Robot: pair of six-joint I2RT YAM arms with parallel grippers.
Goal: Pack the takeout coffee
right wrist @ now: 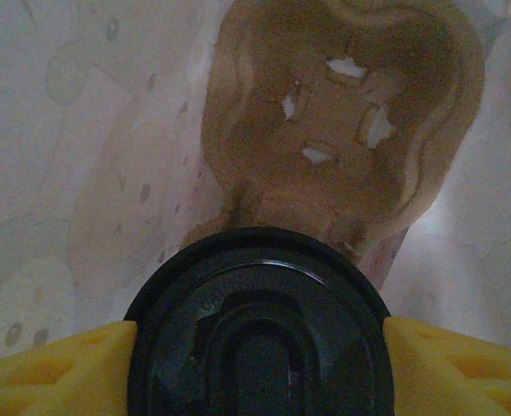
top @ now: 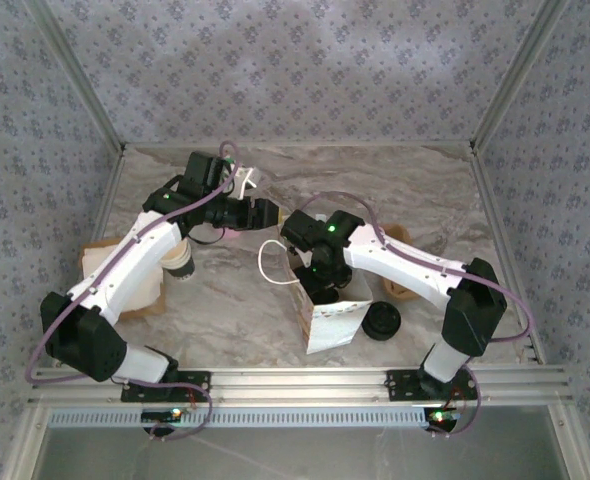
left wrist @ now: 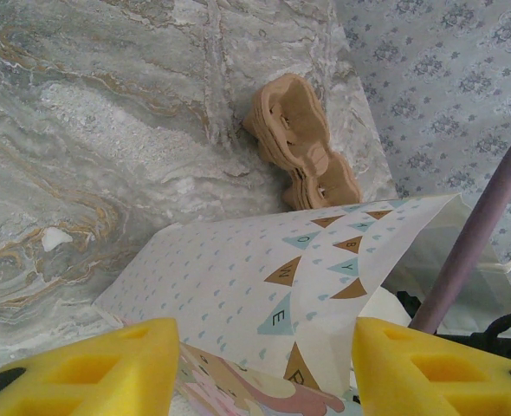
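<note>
One takeout coffee, black lid up, sits clamped by the right gripper inside the white paper bag, a brown cup carrier beyond it; the left gripper hovers released, fingers apart, over the bag's printed side

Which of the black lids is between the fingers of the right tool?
The lid inside the bag, over a brown tray. The other lids stand stacked on the table, right of the bag.
</note>
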